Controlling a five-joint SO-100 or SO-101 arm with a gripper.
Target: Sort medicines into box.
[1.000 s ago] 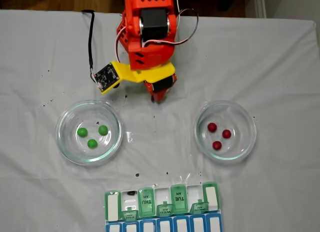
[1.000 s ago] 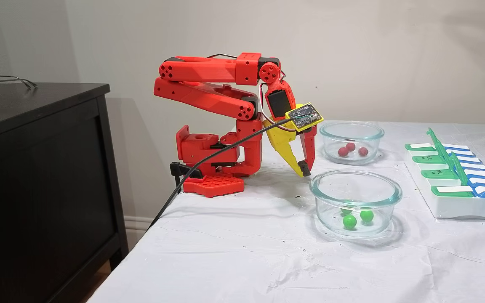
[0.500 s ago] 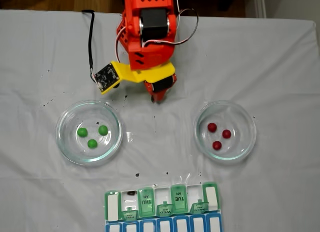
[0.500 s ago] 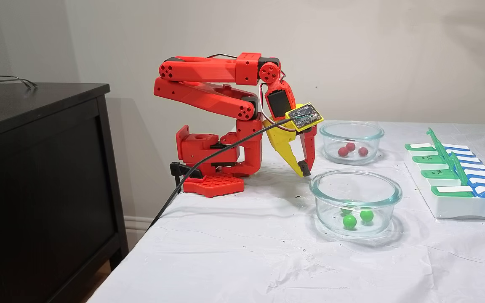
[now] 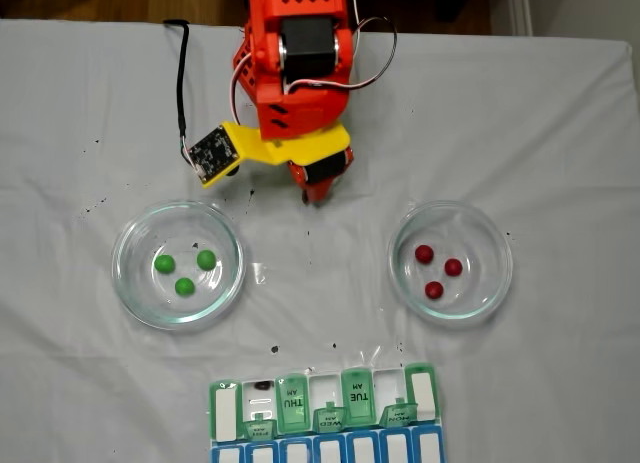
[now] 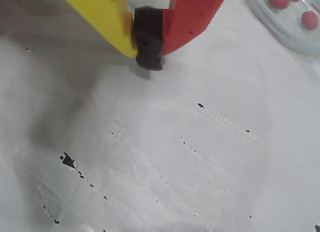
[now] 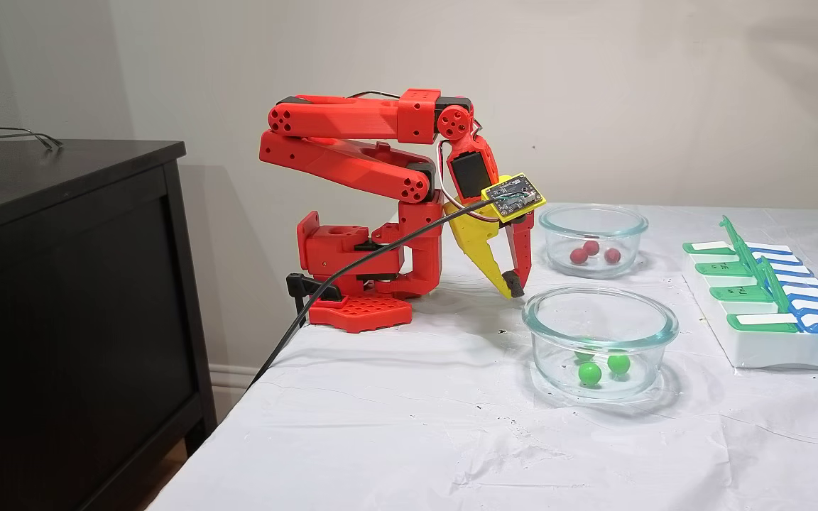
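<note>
Above cloth, arm (image 7: 352,152) folded; tool (image 7: 513,287) closed, pointing down.

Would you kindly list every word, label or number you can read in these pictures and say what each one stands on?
"THU AM": on a green lid of the pill organizer in the top-down fixed view.
"TUE AM": on another green lid in the same row.
Small raised green lids between them: lettering too small to read surely.
Green lids in the side fixed view: lettering blurred.
Circuit board on the arm: no readable print.
</note>
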